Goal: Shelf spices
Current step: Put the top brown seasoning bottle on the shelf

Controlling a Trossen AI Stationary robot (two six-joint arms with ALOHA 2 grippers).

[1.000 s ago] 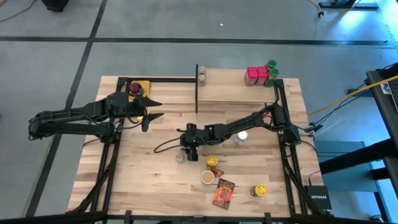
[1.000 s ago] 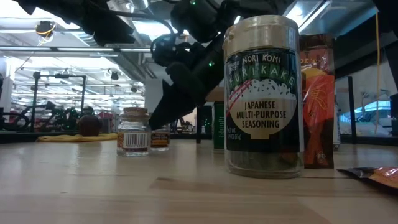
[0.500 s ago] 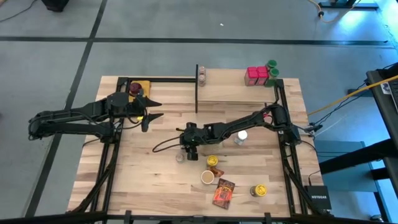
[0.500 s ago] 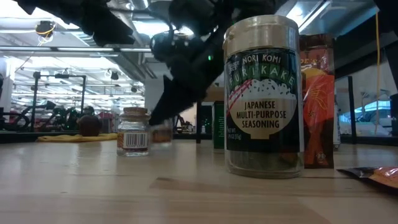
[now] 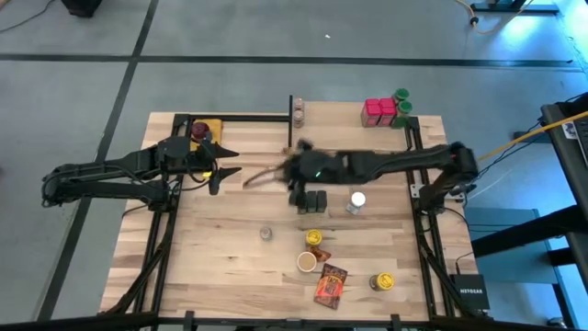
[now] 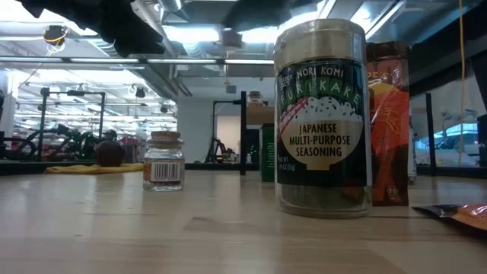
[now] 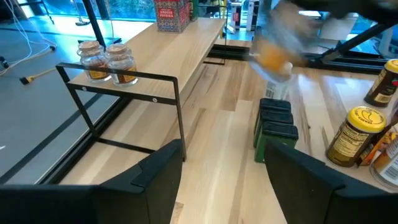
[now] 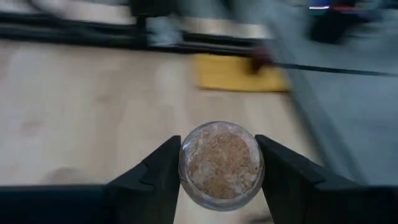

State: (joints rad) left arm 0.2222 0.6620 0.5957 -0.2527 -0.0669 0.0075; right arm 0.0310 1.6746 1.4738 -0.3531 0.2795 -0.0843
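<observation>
Right gripper, jaws clamped on a small jar with a tan cork lid, carried above the tabletop just short of the shelf, a pale board on a black frame at the tabletop's far edge. Left gripper waits beside the shelf's left end, jaws apart and empty. On the shelf stand two jars near its left end and red boxes with green-lidded jars at its right end; most of the board between them is bare. To do this step well, the jar should likely clear the board's front edge, stay upright, be set down on bare board beside the two jars, and be released only once its base rests flat. The right wrist view alone shows the grip. The left wrist view shows the carried jar only as a blur, but shows the dark tins standing near the shelf. The low view shows a seasoning jar close up and a smaller jar waiting.
</observation>
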